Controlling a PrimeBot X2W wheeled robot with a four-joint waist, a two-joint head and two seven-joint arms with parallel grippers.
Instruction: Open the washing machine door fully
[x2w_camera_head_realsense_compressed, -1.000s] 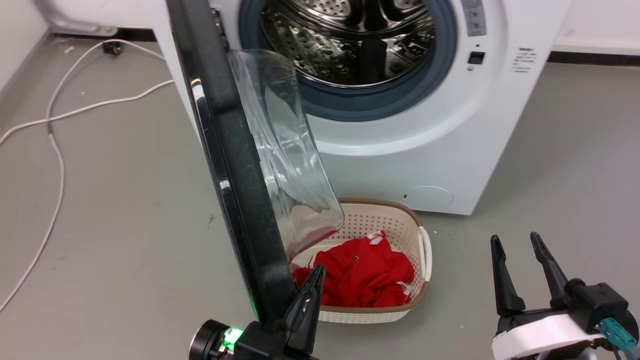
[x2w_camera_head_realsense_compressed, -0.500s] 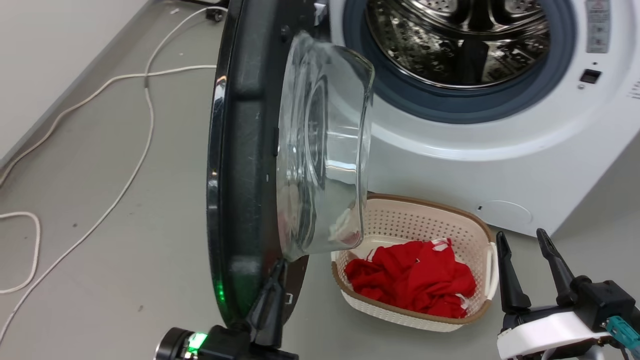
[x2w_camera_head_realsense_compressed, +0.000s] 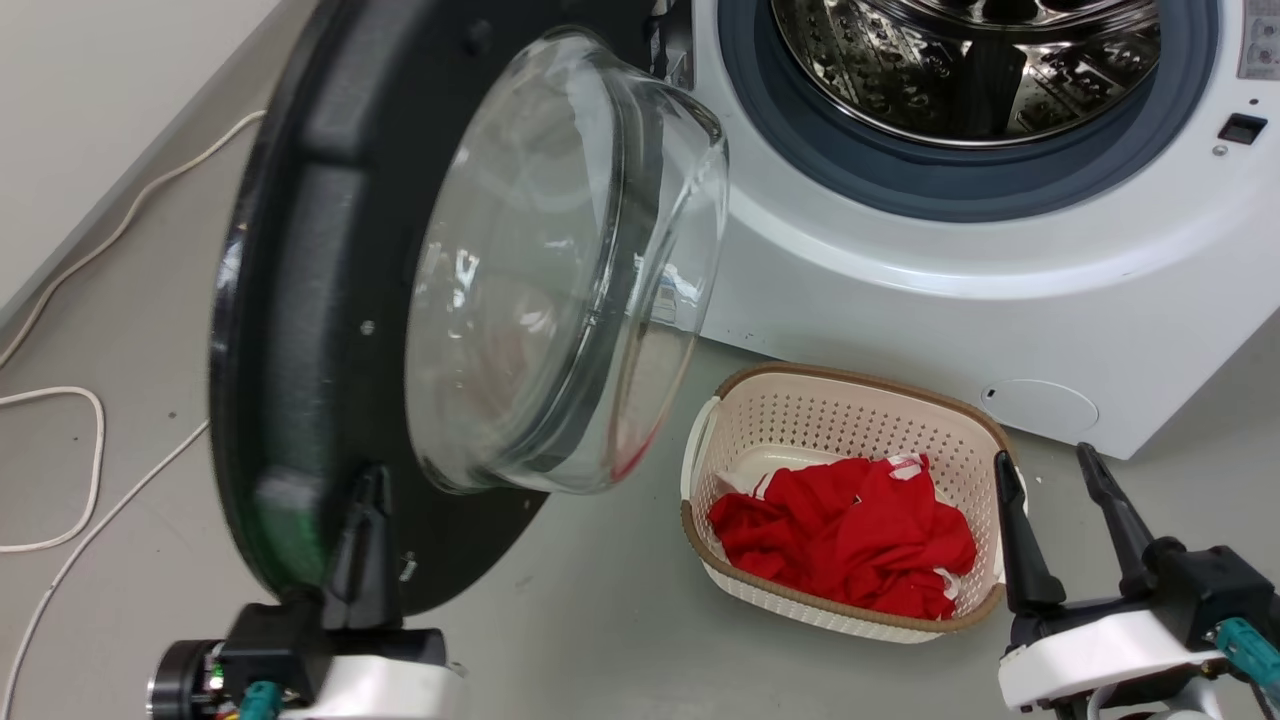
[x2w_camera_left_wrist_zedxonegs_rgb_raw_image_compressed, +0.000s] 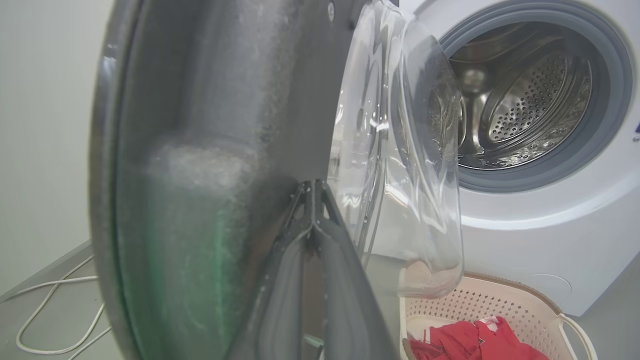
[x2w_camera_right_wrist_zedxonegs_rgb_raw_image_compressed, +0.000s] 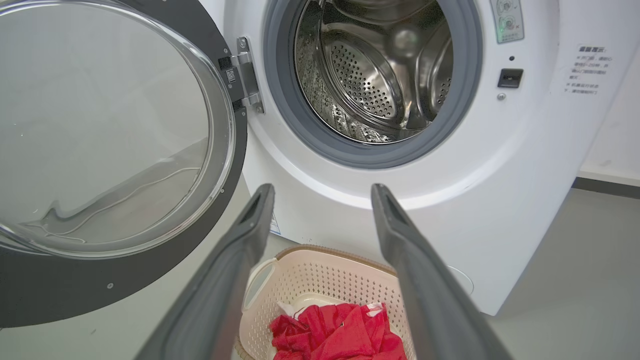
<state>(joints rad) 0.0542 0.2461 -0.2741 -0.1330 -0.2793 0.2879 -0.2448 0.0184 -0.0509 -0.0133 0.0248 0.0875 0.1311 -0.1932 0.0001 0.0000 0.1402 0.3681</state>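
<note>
While the washing machine door stands swung well out from the washing machine, hinged at the left of its round opening with the glass bowl turned toward you, your left hand has its fingers pressed together, tips against the door's black inner face near the edge away from the machine. Your right hand is spread and holds nothing, low before the machine's front, just beside the beige basket of red cloth on the floor there.
</note>
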